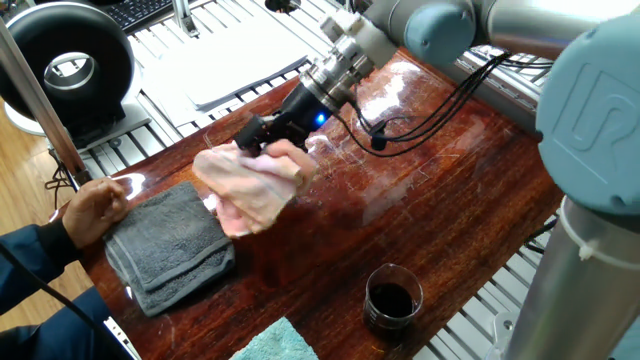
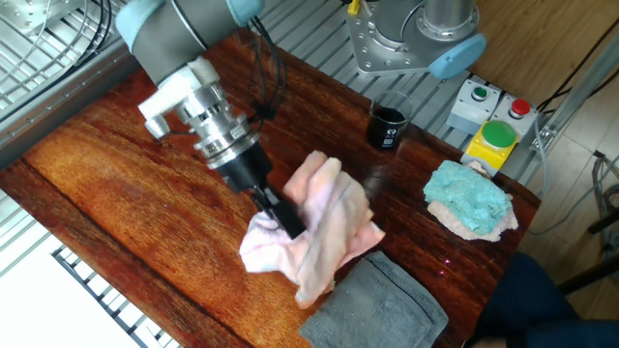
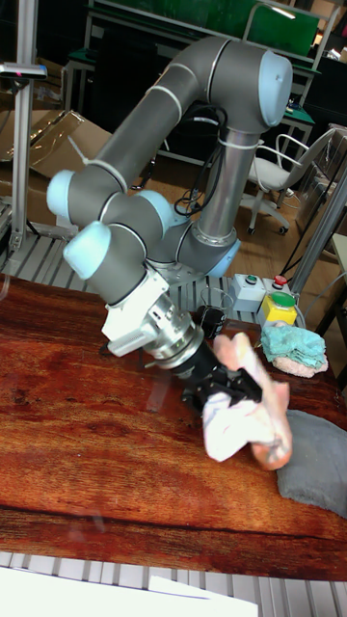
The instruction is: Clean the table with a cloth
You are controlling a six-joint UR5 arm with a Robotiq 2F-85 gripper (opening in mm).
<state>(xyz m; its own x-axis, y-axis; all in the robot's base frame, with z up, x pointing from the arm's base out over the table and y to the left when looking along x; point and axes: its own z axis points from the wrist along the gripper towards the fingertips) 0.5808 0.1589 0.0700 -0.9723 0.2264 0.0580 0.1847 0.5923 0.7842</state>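
Observation:
The pale pink cloth (image 1: 248, 188) (image 2: 309, 237) (image 3: 246, 410) hangs bunched above the glossy reddish-brown table (image 1: 450, 210) (image 2: 126, 203) (image 3: 87, 434), right beside the grey towel. My gripper (image 1: 262, 138) (image 2: 286, 220) (image 3: 226, 390) is tilted over and shut on the cloth, holding it up off the wood. The fingertips are buried in the fabric folds.
A thick dark grey towel (image 1: 170, 248) (image 2: 379, 307) (image 3: 316, 472) lies next to the cloth, with a person's hand (image 1: 95, 205) beside it. A glass of dark liquid (image 1: 391, 296) (image 2: 388, 124), a teal cloth (image 2: 469, 198) (image 3: 292, 347), a button box (image 2: 493, 130) and a white board (image 1: 240, 60) stand around.

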